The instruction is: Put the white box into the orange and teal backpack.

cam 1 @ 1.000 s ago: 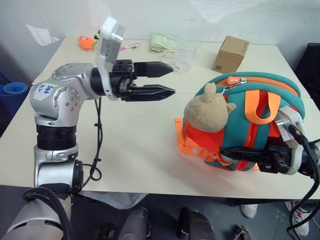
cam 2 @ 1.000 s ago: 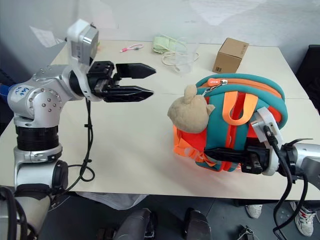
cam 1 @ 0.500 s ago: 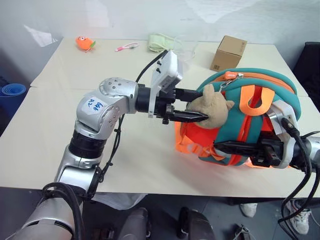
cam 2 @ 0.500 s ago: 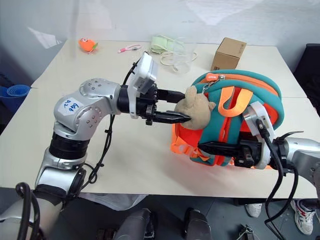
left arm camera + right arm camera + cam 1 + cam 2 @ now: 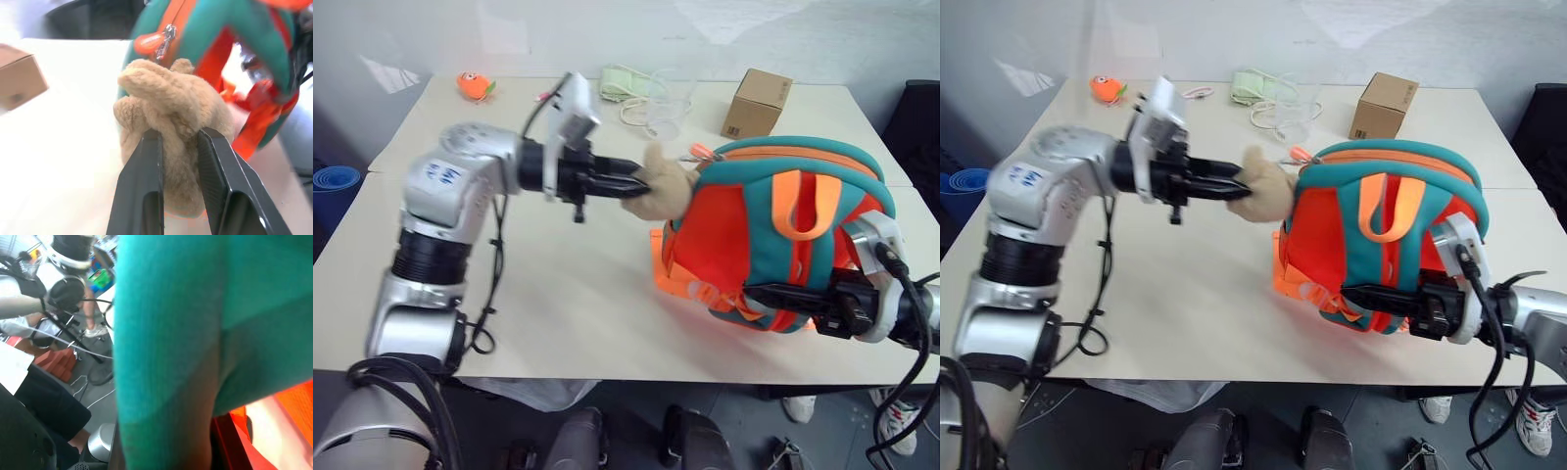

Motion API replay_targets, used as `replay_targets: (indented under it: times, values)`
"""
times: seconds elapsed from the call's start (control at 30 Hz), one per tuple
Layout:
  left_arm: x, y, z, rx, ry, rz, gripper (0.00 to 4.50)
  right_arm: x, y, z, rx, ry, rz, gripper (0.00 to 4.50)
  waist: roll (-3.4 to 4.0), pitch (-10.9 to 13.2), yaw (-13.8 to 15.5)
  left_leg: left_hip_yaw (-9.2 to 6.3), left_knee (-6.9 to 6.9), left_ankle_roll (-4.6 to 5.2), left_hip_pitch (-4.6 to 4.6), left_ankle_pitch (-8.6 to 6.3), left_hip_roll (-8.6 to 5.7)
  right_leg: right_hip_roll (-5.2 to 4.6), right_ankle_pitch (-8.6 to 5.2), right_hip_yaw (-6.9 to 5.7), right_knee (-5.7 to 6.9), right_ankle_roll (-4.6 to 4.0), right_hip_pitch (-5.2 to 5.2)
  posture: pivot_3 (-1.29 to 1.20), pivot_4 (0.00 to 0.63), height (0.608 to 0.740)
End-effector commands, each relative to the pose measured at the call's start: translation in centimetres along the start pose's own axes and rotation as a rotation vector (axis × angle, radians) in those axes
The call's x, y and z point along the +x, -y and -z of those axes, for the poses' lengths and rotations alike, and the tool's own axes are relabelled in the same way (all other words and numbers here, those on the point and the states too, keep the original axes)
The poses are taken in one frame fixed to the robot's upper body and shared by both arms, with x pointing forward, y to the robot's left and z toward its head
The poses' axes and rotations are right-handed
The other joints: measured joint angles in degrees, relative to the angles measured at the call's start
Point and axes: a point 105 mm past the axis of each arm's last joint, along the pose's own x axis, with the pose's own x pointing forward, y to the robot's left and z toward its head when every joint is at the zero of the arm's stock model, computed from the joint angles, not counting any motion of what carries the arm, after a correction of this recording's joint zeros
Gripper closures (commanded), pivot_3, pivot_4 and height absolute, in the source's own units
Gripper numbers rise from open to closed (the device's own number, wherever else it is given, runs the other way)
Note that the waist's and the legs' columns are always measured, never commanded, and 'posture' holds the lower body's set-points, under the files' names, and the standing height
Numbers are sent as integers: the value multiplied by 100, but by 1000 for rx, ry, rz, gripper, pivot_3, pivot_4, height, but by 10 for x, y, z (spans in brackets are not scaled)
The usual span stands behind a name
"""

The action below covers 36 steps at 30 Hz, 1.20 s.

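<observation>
Tips of left tool (image 5: 628,183) buried in plush bear (image 5: 664,186), so grip there hard to read from the head views. Right tool (image 5: 773,297) half lost against lower front of orange and teal backpack (image 5: 783,225), hold unreadable. Small orange toy (image 5: 475,85) at far left corner of surface (image 5: 578,304) too small to identify.

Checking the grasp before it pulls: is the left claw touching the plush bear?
Touching. In the left wrist view the left claw has both fingers pressed into the plush bear.
</observation>
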Motion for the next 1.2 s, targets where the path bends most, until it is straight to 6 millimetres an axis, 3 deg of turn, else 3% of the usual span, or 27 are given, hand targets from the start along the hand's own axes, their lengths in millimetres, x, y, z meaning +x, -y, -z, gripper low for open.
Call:
replay_targets:
  times: [0.03,0.13,0.23,0.37,0.47,0.63,0.7,0.83,0.97,1.1,1.13,1.2]
  values:
    - [-20,-7,26,120,-163,-14,3862,-6,-7,-8,-48,29,1,4500,0,0,8,1,-2,2,0,-1,-1,-1,0,1,-1,0,-1,0,150,740]
    - [-17,-7,61,192,-296,-6,3862,-8,-5,-8,-49,43,15,4500,0,0,17,4,-2,5,1,-5,-1,-5,0,5,-6,-1,0,0,150,740]
    - [20,16,88,205,-277,81,3862,-7,-1,-8,-51,55,29,4500,0,0,38,4,-2,6,1,-6,-1,-6,0,6,-7,-1,0,0,150,740]
    - [65,27,93,183,-173,68,3862,-7,4,-8,-60,60,44,4500,-1,0,61,3,4,17,-7,-10,-4,-16,2,8,-10,0,2,0,150,740]
    - [82,29,101,202,-192,53,3862,-9,8,-10,-75,73,69,4500,0,0,51,-3,11,18,-18,-11,-4,-16,3,6,-11,1,-3,0,150,740]
    - [85,31,119,198,-244,32,3862,-14,19,-11,-113,89,149,4500,1,-1,50,0,13,18,-13,-11,-4,-15,3,0,-4,0,-2,0,150,740]
    - [75,35,118,90,-208,35,3862,-24,32,-4,-125,63,251,4500,2,-1,51,-1,19,18,-13,-11,-3,-18,4,0,0,0,-2,0,150,740]
    - [38,45,112,-161,-102,66,2580,-62,44,-6,-127,56,382,3238,3,-1,25,-2,18,19,-14,-13,-3,-19,3,2,1,0,-2,0,150,740]
    - [-5,42,112,-269,-96,29,1283,-106,36,-22,-122,48,442,1790,13,4,12,1,21,19,-11,-12,-3,-13,3,1,3,-1,-1,0,150,740]
    - [-55,32,98,-340,-61,-60,80,-151,28,-41,-110,72,519,456,13,4,14,-1,24,20,-9,-17,1,-13,3,1,4,-1,1,0,150,740]
    - [-65,29,93,-346,-46,-86,0,-160,28,-44,-115,78,541,158,13,4,13,-3,23,19,-9,-22,1,-15,3,3,4,-1,0,0,150,740]
    - [-84,22,79,-346,-10,-144,0,-178,31,-47,-134,88,599,25,13,4,5,-3,22,19,-9,-26,1,-16,3,5,0,-1,0,0,150,740]
